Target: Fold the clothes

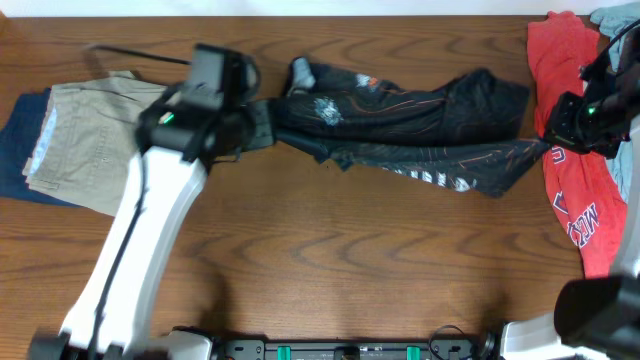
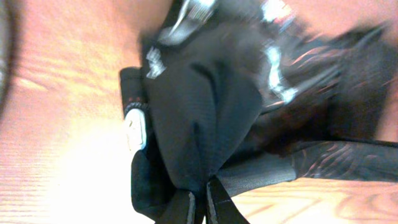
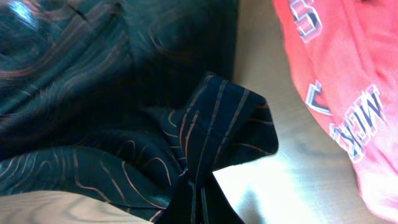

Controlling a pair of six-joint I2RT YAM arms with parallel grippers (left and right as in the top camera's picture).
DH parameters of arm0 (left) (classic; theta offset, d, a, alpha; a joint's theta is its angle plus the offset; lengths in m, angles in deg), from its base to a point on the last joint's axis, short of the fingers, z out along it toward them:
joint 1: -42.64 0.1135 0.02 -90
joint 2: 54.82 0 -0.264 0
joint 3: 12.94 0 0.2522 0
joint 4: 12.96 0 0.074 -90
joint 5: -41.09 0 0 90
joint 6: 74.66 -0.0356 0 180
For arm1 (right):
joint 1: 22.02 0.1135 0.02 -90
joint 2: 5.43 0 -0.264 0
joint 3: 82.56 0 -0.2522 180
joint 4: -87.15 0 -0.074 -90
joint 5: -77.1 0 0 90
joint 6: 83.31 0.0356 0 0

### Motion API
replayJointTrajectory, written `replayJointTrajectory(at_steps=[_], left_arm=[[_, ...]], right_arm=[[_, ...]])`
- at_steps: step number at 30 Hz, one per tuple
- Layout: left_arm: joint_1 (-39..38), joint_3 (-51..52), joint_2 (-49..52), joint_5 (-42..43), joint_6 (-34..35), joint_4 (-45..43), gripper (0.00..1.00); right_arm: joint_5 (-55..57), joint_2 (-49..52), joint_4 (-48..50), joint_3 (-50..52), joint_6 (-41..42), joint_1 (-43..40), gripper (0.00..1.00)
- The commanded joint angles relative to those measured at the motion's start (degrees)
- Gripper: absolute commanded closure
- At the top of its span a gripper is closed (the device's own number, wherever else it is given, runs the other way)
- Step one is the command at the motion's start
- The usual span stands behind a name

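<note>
Overhead: the jersey (image 1: pixel 400 125) lies bunched lengthwise across the far desk (image 1: pixel 350 260). Left wrist: the left claw (image 2: pixel 199 208) clamps its left end. Right wrist: the right claw (image 3: pixel 199 200) clamps its right corner. You are likely spreading; next, flatten it evenly.

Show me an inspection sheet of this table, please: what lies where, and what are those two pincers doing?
Surface: brown wooden table.
Job's things: black jersey with orange lines, crumpled, stretched between the two pincers.
Clutter: folded tan trousers on a blue garment at the left; red shirt at the right edge; grey cloth in the far right corner.
Grippers: left pincer shut on the jersey's left end; right pincer shut on its right corner.
Cables: one thin black cable near the trousers.
Surroundings: nothing seen.
</note>
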State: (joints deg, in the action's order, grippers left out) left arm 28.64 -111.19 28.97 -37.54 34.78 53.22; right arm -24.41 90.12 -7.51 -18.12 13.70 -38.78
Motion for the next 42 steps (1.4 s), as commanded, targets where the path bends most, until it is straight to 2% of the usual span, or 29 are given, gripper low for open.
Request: replayJointTrajectory(at_steps=[1,8,13,21,26,34,38,42], left_arm=[[1.7,-0.7,-6.5,-0.9,-0.8,0.4,0.94],[2.6,-6.1,-21.0,-1.0,-0.8,-0.9,0.94],[2.6,-9.5,-28.7,-2.1,-0.7,-4.8,0.94],[2.6,-11.6,-32.7,-2.3,-0.7,-6.5,0.94],[2.6,-11.6,-29.2,-2.2,-0.7,-3.3,0.94],[2.6,-11.6,-16.0,-2.3,-2.3,-0.5,0.94],[2.6,-11.6,-7.1,-4.1,-4.6,-4.7,0.94],[3.5,-11.7,1.1,-9.6,-4.7,-16.3,0.94]], right_arm=[[-6.0,-7.5,1.5,-0.2,-2.9,-0.1,0.99],[-5.2,-22.7,10.1,-0.3,-3.1,-0.2,0.99],[2.2,-32.8,18.7,-0.3,0.5,-0.2,0.99],[5.5,-41.3,25.9,-0.3,1.9,-0.2,0.99],[4.8,-38.6,24.2,-0.3,1.9,-0.2,0.99],[-2.8,-24.4,20.7,-0.3,-0.7,0.0,0.99],[-4.6,-15.5,24.9,-0.3,-0.7,1.1,0.99],[-5.4,-8.5,37.6,-0.3,4.5,2.5,0.99]])
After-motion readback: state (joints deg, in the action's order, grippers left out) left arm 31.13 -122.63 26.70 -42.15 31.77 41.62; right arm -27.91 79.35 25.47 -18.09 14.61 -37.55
